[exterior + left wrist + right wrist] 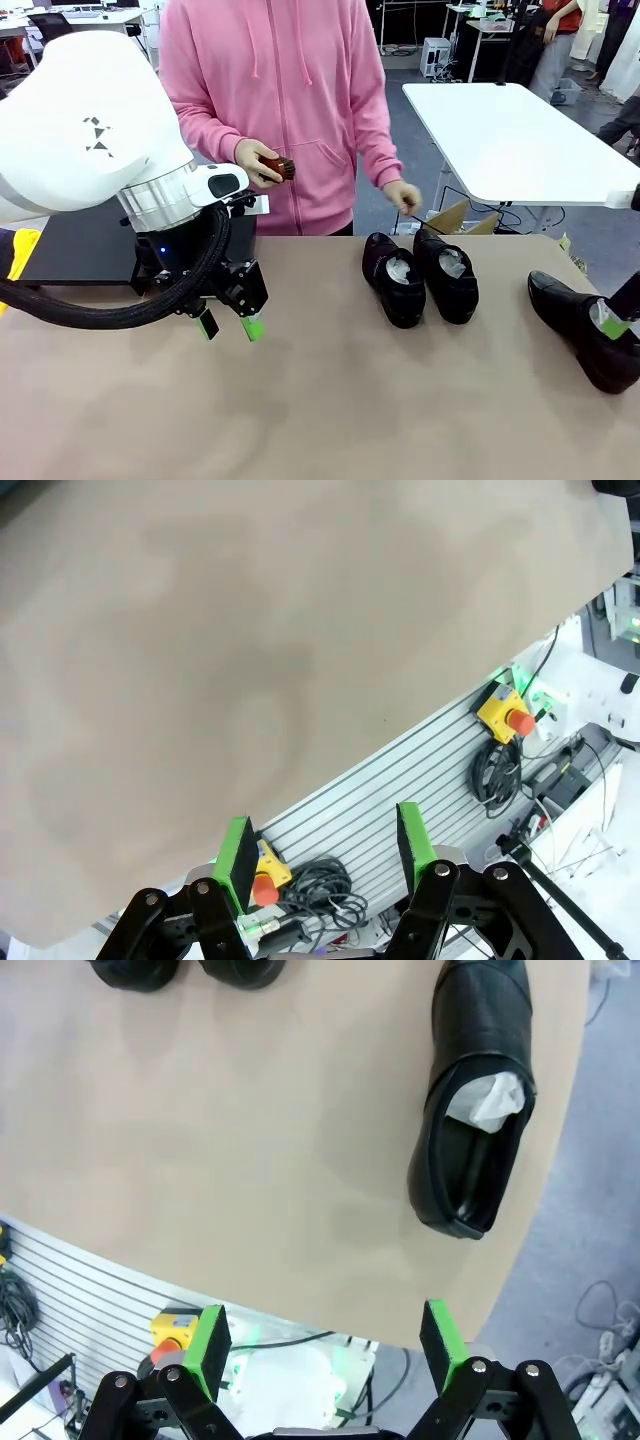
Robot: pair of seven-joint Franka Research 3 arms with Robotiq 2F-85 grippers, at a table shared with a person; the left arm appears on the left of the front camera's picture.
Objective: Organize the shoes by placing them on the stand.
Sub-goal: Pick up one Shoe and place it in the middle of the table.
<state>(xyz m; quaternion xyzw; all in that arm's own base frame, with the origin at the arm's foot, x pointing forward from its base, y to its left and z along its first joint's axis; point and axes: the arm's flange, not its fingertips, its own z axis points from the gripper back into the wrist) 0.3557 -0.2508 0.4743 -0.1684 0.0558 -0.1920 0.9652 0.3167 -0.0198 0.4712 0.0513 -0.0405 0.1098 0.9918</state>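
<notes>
Two black shoes (395,282) (448,276) with white paper inside stand side by side at the table's middle, and their ends show at the top of the right wrist view (135,970). A third shoe (583,328) (475,1130) lies at the right. My right gripper (325,1345) hangs open above the table's near edge, short of that shoe; one green pad (612,322) shows in front of it. Over bare table at the left, my left gripper (230,326) (325,848) is open and holds nothing. The black stand (80,245) sits at the far left, partly hidden by my left arm.
A person in a pink hoodie stands at the far side, holding a small brown brush (277,167) in one hand; the other hand (403,196) hangs near the two middle shoes. A cardboard box (462,218) sits behind the table. The near half of the beige table (400,410) is bare.
</notes>
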